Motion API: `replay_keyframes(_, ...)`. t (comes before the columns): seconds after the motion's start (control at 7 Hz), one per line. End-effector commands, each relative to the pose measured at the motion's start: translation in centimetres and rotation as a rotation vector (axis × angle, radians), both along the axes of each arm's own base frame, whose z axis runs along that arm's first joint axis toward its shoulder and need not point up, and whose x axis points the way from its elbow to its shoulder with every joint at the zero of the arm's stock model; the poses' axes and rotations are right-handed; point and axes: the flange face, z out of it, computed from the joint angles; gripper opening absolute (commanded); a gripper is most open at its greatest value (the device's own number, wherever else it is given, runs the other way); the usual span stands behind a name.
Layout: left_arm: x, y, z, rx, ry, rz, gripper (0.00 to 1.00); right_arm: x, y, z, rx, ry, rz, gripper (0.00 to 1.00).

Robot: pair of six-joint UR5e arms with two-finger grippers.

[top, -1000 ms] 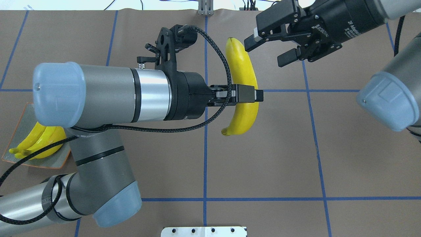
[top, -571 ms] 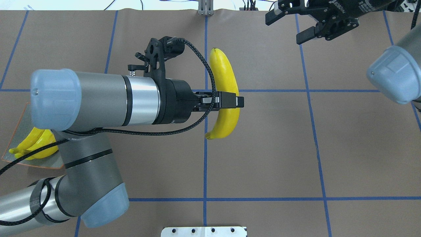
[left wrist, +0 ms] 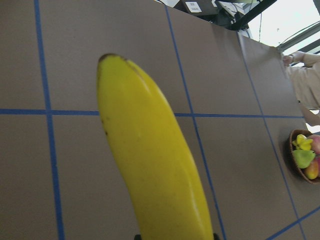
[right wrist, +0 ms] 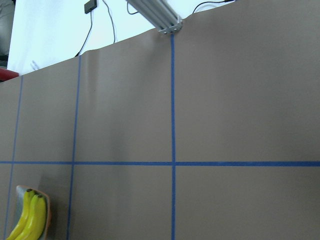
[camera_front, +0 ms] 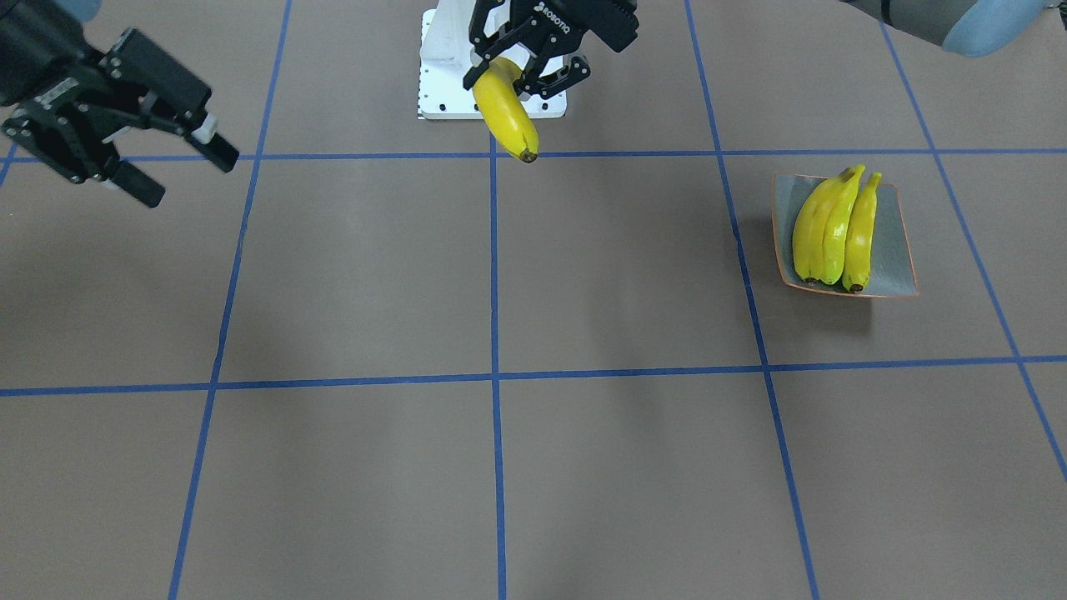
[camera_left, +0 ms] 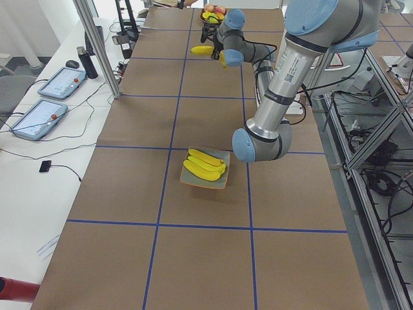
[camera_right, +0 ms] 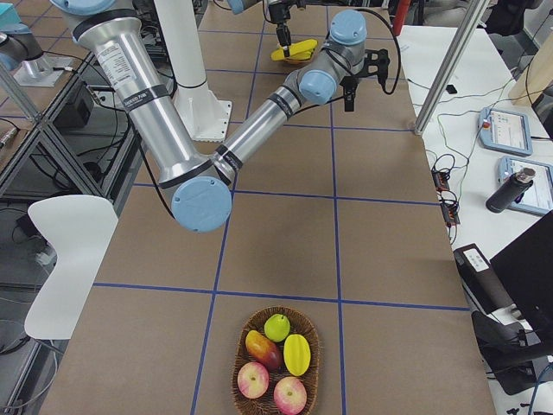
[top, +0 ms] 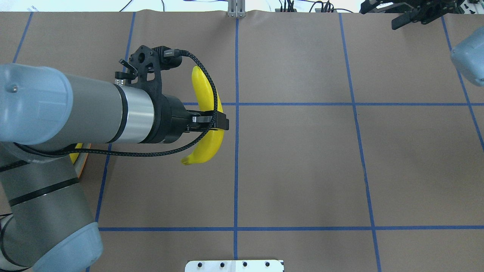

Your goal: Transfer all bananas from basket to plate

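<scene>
Our left gripper (top: 221, 124) is clamped round the middle of one banana (top: 210, 145), holding it up off the table (top: 302, 170), just left of the centre line and roughly halfway between the near and far edges. Our right gripper (camera_front: 187, 175) hangs up by the far edge toward the right end, jaws spread wide. The plate (camera_front: 896, 250) sits toward the table's left end with three bananas (camera_front: 829, 229) lying side by side on it. The basket (camera_right: 302, 324), way down at the right end, has other fruit in it.
</scene>
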Motion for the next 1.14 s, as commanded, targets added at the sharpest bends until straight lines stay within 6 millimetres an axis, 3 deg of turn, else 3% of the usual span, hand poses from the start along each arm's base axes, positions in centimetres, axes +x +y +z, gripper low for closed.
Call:
replay_keyframes(0.0,-2.7,-1.1,4.1,0.017,-0.288,0.02,0.0,4.2,-1.8,9.5,0.076,0.123,-0.025,1.0)
replay_keyframes(0.14,-3.4,-2.1,7.4,0.027,-0.409,0.046,0.0,6.5,-1.1,14.7,0.128,0.201,-0.048,1.0)
replay_keyframes(0.29,-4.5,-2.8,12.2,0.058,-0.518,0.087,0.0,9.2,-1.0,19.5,0.175,0.261,-0.079,1.0)
replay_keyframes(0.57,-7.6,-3.7,18.8,0.122,-0.667,0.16,0.0,15.2,-0.2,28.9,0.265,0.354,-0.165,1.0)
replay_keyframes(0.71,-8.8,-4.4,21.4,0.135,-0.725,0.187,0.0,17.0,-0.1,32.1,0.297,0.378,-0.204,1.0)
replay_keyframes(0.86,-9.4,-4.5,23.8,0.116,-0.772,0.202,0.0,17.8,0.0,33.0,0.296,0.383,-0.205,1.0)
replay_keyframes(1.0,-8.7,-5.4,26.2,0.094,-0.818,0.219,0.0,17.8,0.1,33.1,0.294,0.383,-0.204,1.0)
